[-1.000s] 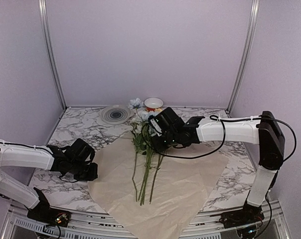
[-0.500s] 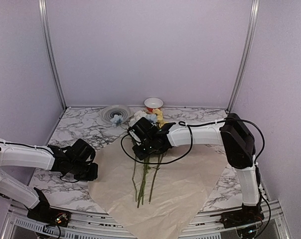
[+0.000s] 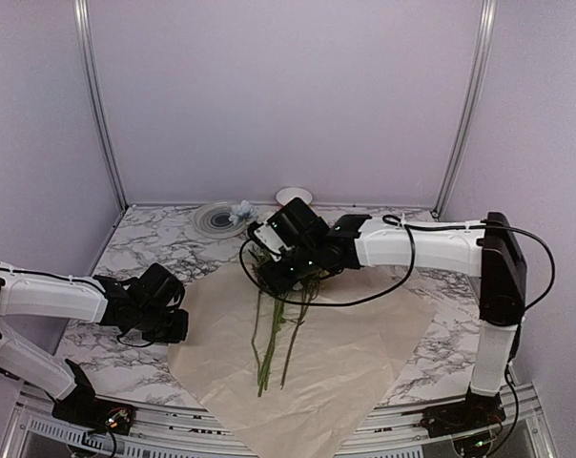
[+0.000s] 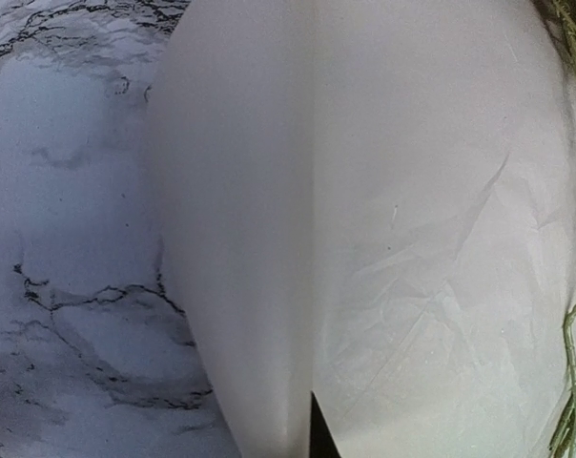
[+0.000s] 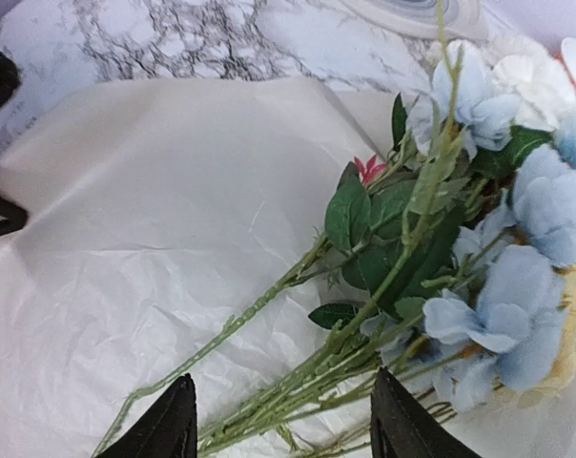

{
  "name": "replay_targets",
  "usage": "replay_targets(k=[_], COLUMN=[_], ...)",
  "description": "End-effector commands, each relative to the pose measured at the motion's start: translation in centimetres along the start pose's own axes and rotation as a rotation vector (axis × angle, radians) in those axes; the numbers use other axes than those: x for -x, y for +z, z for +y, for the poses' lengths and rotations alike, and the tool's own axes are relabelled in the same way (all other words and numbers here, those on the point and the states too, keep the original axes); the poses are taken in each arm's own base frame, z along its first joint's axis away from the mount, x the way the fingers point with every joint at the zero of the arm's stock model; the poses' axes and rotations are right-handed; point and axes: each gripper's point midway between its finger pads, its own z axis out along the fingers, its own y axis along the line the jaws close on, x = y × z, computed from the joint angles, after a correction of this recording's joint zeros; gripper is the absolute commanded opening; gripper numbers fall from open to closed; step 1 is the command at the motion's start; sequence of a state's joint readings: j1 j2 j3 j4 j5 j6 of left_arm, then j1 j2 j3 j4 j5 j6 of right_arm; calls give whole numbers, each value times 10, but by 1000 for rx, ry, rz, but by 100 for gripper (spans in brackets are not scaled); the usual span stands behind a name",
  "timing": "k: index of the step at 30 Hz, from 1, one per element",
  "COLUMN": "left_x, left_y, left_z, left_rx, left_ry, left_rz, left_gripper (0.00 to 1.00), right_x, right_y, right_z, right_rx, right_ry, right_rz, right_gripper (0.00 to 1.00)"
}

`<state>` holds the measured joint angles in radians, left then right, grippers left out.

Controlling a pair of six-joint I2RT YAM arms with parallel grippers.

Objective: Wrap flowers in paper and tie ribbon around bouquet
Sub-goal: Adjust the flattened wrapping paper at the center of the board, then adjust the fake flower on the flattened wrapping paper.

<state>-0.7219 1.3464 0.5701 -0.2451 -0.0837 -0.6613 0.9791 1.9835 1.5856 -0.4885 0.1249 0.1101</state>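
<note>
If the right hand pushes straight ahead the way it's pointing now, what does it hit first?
Most likely the flower stems. The right hand is open, and the green stems lie between its fingers on the paper. Depth is hard to judge, but the blue blooms come just beyond.

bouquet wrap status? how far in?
Done: the paper is spread on the table and the flowers lie on it, stems toward the near edge.
In hand: the left gripper is shut on the paper's left corner, and the right gripper is open, straddling the stems below the blooms.
Left: no paper is folded over the flowers yet. No ribbon is in view, so the wrap and tie both remain.
</note>
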Motion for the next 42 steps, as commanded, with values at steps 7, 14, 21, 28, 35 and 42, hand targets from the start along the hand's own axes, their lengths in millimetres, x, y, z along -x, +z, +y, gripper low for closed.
replay_targets(k=[7,14,21,28,35,42], left_x=[12,70,79,42,3,-12], left_y=[-7,-69,-88,-33,2,37], left_z=[12,39,-11,-67,-129,-147], left_rx=[104,371,379,241,52,40], left_ry=[60,101,284,479,678,769], left_rz=[-30,-263,-394,-251,-180,-99], left_gripper=[22,57,63,53,45,44], right_x=[-37,-92,-116,-127,-127,-126], right_y=[-57,-35,-4,19,28,30], right_z=[-46,-63,-61,-55,-47,-43], right_rx=[-84,-149,-159,-140,-101,-78], right_ry=[142,218,250,267,278,289], right_rz=[11,156,227,265,261,253], right_gripper=[60,58,57,56,55,55])
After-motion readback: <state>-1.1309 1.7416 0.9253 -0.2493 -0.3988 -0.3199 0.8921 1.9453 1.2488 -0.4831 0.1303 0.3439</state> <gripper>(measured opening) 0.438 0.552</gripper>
